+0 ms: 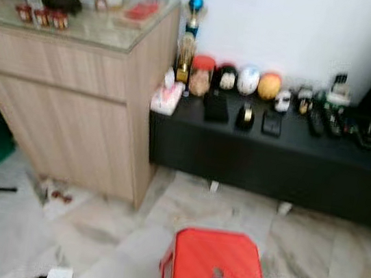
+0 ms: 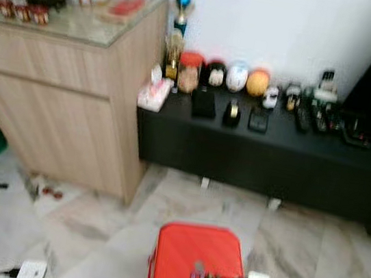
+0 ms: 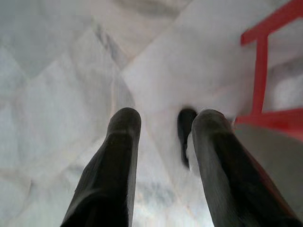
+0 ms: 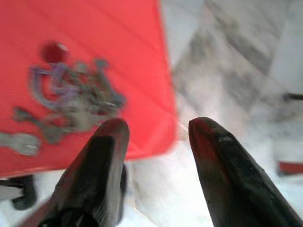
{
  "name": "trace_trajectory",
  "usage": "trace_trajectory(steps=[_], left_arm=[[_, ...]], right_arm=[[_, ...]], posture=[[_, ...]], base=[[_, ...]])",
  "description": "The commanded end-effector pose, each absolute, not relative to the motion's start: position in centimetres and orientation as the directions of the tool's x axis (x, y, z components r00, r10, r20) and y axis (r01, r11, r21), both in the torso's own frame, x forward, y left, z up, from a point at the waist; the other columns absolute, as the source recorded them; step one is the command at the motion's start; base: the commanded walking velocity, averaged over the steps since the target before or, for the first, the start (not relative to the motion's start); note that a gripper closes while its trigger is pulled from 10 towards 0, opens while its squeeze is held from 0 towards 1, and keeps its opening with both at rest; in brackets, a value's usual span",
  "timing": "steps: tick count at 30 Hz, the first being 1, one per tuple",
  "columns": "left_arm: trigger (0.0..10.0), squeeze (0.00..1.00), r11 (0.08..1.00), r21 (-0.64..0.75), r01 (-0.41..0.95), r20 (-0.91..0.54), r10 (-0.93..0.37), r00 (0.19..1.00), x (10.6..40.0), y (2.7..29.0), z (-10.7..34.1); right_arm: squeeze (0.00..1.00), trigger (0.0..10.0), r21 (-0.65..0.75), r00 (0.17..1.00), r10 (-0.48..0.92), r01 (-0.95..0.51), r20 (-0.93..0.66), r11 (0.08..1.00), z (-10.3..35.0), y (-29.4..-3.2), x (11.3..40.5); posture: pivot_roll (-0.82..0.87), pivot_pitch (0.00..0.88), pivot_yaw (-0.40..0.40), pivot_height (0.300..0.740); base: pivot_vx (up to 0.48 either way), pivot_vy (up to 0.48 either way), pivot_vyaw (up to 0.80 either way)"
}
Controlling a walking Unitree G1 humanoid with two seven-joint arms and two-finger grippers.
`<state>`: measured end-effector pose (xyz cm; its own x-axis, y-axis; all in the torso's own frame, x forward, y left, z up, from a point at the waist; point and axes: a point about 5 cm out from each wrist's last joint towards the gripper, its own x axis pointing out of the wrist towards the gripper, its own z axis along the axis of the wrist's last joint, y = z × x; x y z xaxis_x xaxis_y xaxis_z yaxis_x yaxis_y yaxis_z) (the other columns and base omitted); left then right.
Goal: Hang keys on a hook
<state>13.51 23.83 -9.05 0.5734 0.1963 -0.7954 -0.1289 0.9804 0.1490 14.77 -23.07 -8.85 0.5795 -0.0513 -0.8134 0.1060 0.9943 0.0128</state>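
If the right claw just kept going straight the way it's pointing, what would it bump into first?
Probably the near edge of the red stool, or the marble floor just past it. The right gripper is open and points at that edge, with the keys lying off to one side. Depth is unclear.

Left pincer (image 3: 163, 125), fingers apart, above marble floor (image 3: 57, 71) beside red stool (image 3: 265, 71).

Stool (image 1: 214, 257): bright red. Keys (image 4: 71, 106): grey metal, seemingly purple-tinged, blurred. Floor (image 1: 123, 241): white marble, grey-veined. Cabinet (image 1: 72, 109): pale wood grain. Low bench (image 1: 272, 158): black. Wall (image 1: 304, 31): white.
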Motion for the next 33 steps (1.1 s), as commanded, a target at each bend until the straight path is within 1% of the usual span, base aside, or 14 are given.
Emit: trace_trajectory(steps=[1,5,7,10,17,21,23,25,27,31,33], left_arm=[[10.0,0.0,0.979,0.156,-0.129,-0.829,0.201,0.523,12.1,24.4,-9.4],[10.0,0.0,0.978,0.155,-0.137,-0.836,0.204,0.51,11.7,24.7,-9.5],[10.0,0.0,0.977,0.155,-0.144,-0.844,0.207,0.495,11.3,24.8,-9.6],[10.0,0.0,0.978,0.152,-0.145,-0.85,0.204,0.486,11.2,24.9,-9.7],[10.0,0.0,0.978,0.14,-0.153,-0.862,0.197,0.468,10.5,25.0,-9.8],[10.0,0.0,0.979,0.133,-0.152,-0.854,0.191,0.484,11.0,24.9,-9.7],[10.0,0.0,0.98,0.132,-0.15,-0.852,0.189,0.489,11.2,24.9,-9.7],[10.0,0.0,0.98,0.131,-0.15,-0.851,0.188,0.49,11.2,24.8,-9.7],[10.0,0.0,0.98,0.13,-0.151,-0.851,0.188,0.49,11.2,24.8,-9.7],[10.0,0.0,0.981,0.129,-0.147,-0.853,0.186,0.488,11.2,24.8,-9.7],[10.0,0.0,0.981,0.129,-0.145,-0.854,0.184,0.486,11.2,24.8,-9.7]], right_arm=[[0.0,10.0,0.001,0.573,-0.062,0.11,-0.817,0.994,-8.8,-23.6,14.6],[0.0,10.0,-0.005,0.546,-0.072,0.122,-0.835,0.993,-9.0,-24.0,13.8],[0.0,10.0,-0.004,0.519,-0.086,0.157,-0.851,0.988,-9.2,-24.8,12.9],[0.0,10.0,-0.002,0.502,-0.089,0.171,-0.86,0.985,-9.3,-25.1,12.4],[0.0,10.0,-0.002,0.49,-0.091,0.18,-0.867,0.984,-9.3,-25.5,11.9],[0.0,10.0,0.001,0.49,-0.09,0.183,-0.867,0.983,-9.3,-25.5,11.9],[0.0,10.0,0.005,0.489,-0.086,0.182,-0.868,0.983,-9.4,-25.1,11.9],[0.0,10.0,0.013,0.488,-0.076,0.176,-0.869,0.984,-9.6,-24.4,12.0],[0.0,10.0,0.015,0.488,-0.074,0.175,-0.87,0.985,-9.7,-24.1,12.0],[0.0,10.0,0.033,0.487,-0.051,0.162,-0.872,0.986,-10.1,-22.2,12.1],[0.0,10.0,0.042,0.485,-0.039,0.154,-0.874,0.987,-10.3,-21.2,12.1]], posture=[[-0.03,0.0,-0.077,0.74],[-0.03,0.0,-0.077,0.74],[-0.03,0.0,-0.077,0.74],[-0.03,0.0,-0.075,0.74],[-0.03,0.0,-0.071,0.74],[-0.03,0.0,-0.073,0.74],[-0.03,0.0,-0.072,0.74],[-0.03,0.0,-0.072,0.74],[-0.03,0.0,-0.072,0.74],[-0.03,0.0,-0.072,0.74],[-0.03,0.0,-0.071,0.74]], base=[[0.0,0.0,0.8],[0.0,0.0,0.8],[0.0,0.0,0.0],[0.0,0.0,0.0],[0.0,0.0,0.0],[0.0,0.0,0.0],[0.0,0.0,0.0],[-0.246,0.0,0.0],[-0.247,0.0,0.0],[-0.248,0.0,0.0],[0.0,0.0,0.0]])
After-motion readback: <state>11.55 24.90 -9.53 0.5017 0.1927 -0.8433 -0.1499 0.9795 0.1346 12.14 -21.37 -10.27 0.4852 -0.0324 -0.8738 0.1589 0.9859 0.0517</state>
